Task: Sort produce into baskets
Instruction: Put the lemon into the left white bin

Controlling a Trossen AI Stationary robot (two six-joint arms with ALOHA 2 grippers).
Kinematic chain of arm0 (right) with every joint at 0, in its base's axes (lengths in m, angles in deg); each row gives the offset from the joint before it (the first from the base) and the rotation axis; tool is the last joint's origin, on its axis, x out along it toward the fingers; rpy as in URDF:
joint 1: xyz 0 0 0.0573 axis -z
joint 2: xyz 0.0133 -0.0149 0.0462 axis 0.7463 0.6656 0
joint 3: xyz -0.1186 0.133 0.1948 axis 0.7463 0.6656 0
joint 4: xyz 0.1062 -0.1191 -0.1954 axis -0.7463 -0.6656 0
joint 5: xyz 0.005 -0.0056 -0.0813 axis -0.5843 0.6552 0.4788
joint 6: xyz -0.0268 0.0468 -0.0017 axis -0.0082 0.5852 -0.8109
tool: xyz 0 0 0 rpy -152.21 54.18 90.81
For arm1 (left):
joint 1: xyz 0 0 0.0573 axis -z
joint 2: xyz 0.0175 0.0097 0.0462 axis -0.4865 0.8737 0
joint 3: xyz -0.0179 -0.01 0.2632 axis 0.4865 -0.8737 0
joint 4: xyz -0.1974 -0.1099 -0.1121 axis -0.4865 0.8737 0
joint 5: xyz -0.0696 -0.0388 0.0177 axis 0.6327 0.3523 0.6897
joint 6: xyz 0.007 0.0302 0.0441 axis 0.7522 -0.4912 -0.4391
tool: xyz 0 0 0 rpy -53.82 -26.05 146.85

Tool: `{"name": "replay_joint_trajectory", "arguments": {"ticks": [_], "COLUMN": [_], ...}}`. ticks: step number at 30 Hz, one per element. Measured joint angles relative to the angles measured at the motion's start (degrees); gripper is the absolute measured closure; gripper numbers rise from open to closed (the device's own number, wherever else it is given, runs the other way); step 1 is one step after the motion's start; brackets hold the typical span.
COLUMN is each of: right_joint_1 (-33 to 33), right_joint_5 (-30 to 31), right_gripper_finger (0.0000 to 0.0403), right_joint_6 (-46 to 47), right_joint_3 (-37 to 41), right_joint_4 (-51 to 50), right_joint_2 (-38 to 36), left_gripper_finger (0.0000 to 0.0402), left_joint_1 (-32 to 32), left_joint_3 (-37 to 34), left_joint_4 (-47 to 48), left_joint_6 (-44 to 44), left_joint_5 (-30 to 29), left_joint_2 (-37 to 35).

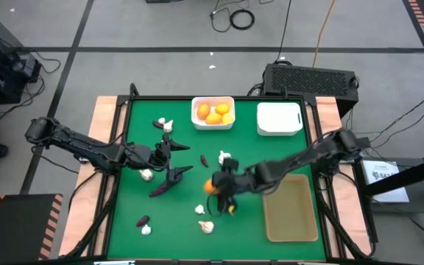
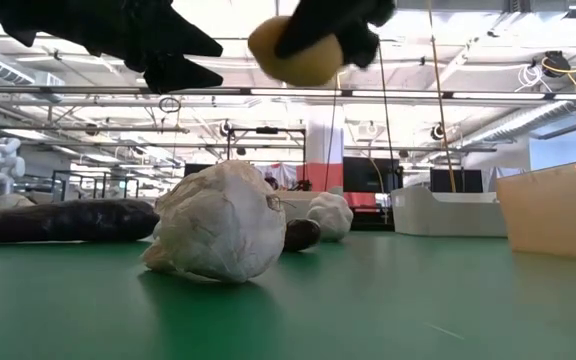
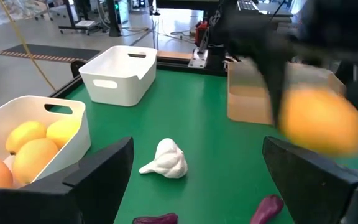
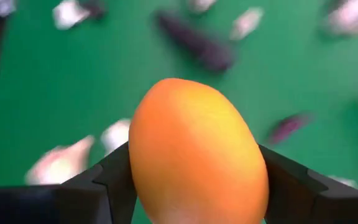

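Note:
My right gripper [image 1: 218, 185] is shut on an orange-yellow fruit [image 4: 197, 146] held above the middle of the green table. My left gripper [image 1: 177, 160] hangs open and empty just left of it, with a white garlic bulb [image 3: 165, 160] on the table ahead of its fingers. One white basket [image 1: 213, 112] at the far edge holds several orange fruits. The other white basket [image 1: 279, 118] shows nothing inside. A tan tray [image 1: 291, 207] lies at the right. Garlic bulbs [image 1: 206, 227] and purple pieces [image 1: 143, 219] lie scattered on the table. My right gripper pinches the fruit's two opposite sides [image 4: 138, 168] between its two fingers [image 4: 107, 183]. The fingers slant down from the table's right. The fruit is lifted clear of the table, as the low view [image 2: 293, 50] shows.
A large garlic bulb [image 2: 218, 222] and a long dark purple piece [image 2: 58, 220] lie near the table's near edge. A black box with a grille [image 1: 311, 77] stands beyond the far edge. Bare green mat lies at the table's near right, beside the tray.

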Motion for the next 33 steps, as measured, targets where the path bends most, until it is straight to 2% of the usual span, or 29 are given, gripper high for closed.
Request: {"name": "replay_joint_trajectory", "arguments": {"ticks": [4, 7, 14, 23, 29, 33], "right_joint_1": [5.46, 10.93, 25.37, 40.44, 47.34, 49.13], "right_joint_5": [8.46, 7.91, -1.47, -9.62, -13.95, -16.18], "right_gripper_finger": [0.0152, 0.0152, 0.0152, 0.0151, 0.0151, 0.0151], "right_joint_6": [-9.38, -15.72, -20.74, -21.99, -18.89, -17.21], "right_joint_3": [-0.02, -0.04, -0.02, -0.01, -0.01, 0.00], "right_joint_4": [2.70, 6.44, 11.19, 17.15, 19.70, 19.83], "right_joint_2": [-3.44, -4.41, -2.93, 3.83, 8.95, 11.17], "left_gripper_finger": [0.0039, 0.0039, 0.0039, 0.0039, 0.0039, 0.0039], "left_joint_1": [0.00, 0.00, 0.00, -0.17, -0.17, -0.17], "left_joint_3": [0.02, 0.02, 0.04, 0.04, 0.04, 0.04], "left_joint_4": [0.23, 0.24, 2.45, 3.08, 3.18, 3.18], "left_joint_6": [0.13, 0.15, 0.20, 0.09, 0.06, -0.02], "left_joint_5": [0.00, 0.00, 0.02, 0.00, -0.02, -0.04], "left_joint_2": [0.00, 0.00, 0.07, 0.07, 0.07, 0.07]}}
